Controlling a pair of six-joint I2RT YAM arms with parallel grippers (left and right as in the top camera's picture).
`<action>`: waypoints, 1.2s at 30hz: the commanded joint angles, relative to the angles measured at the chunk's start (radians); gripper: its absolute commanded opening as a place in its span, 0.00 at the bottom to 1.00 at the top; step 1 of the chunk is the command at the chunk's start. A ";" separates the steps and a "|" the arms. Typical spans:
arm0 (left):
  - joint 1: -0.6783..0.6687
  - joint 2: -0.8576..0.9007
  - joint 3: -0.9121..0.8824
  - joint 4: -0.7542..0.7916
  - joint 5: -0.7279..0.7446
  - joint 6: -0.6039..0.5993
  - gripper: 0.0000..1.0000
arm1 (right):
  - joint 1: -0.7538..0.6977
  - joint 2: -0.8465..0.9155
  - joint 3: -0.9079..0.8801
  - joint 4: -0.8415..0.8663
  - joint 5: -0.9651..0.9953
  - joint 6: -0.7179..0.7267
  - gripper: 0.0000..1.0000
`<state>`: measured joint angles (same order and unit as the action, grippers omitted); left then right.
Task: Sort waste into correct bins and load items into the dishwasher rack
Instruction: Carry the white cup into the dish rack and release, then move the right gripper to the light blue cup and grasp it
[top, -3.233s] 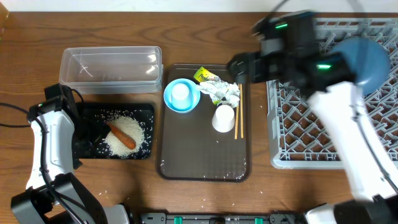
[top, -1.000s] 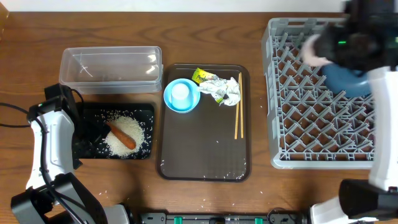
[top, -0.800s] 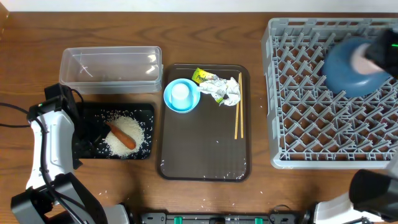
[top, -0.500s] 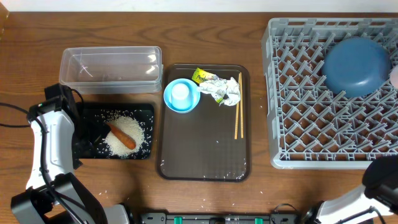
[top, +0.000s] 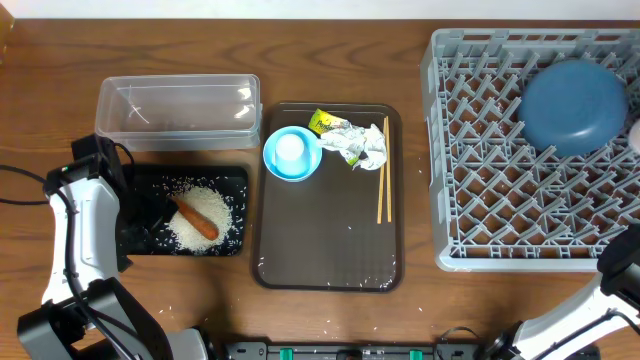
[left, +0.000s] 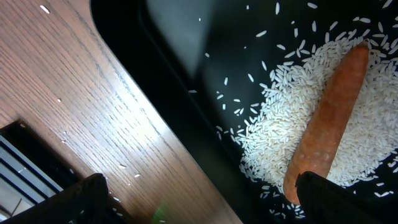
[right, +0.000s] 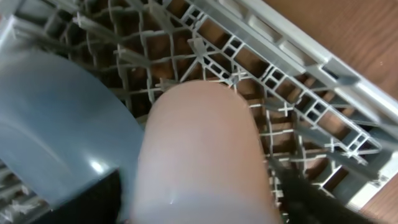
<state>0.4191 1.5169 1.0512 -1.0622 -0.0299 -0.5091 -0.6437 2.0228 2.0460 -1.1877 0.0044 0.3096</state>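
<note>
In the right wrist view a white cup (right: 199, 149) lies between the fingers of my right gripper (right: 205, 202), with a thin gap on each side. It is over the grey dishwasher rack (right: 292, 93), beside the blue plate (right: 56, 124). Overhead, the plate (top: 573, 107) leans in the rack (top: 500, 200). My left gripper (left: 205, 205) stands open over the black tray's (left: 186, 93) edge, near the carrot (left: 329, 124) and rice (left: 286, 124). The brown tray (top: 325, 250) holds a light-blue bowl (top: 275, 160) with a cup (top: 290, 148) in it, crumpled paper (top: 368, 145), a wrapper (top: 325, 122) and chopsticks (top: 383, 185).
An empty clear tub (top: 178, 110) stands behind the black tray (top: 235, 180). Loose rice grains lie on the wood by the tray's edge (left: 124, 168). The left arm (top: 85, 225) runs along the table's left side.
My right arm has swung from above the rack off the overhead view's right edge. Its jaws have narrowed around the white cup. The left arm has not moved.
</note>
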 joint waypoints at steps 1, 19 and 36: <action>0.005 0.001 -0.001 -0.003 -0.008 -0.005 0.99 | -0.008 0.011 0.000 -0.001 0.018 -0.012 0.98; 0.005 0.001 -0.001 -0.003 -0.008 -0.005 0.99 | 0.137 -0.147 0.001 -0.042 -0.334 -0.011 0.96; 0.005 0.001 -0.001 -0.003 -0.008 -0.005 0.99 | 1.036 -0.040 0.000 0.142 -0.163 -0.141 0.99</action>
<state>0.4191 1.5169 1.0512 -1.0622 -0.0299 -0.5091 0.3000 1.9301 2.0422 -1.0561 -0.2554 0.1852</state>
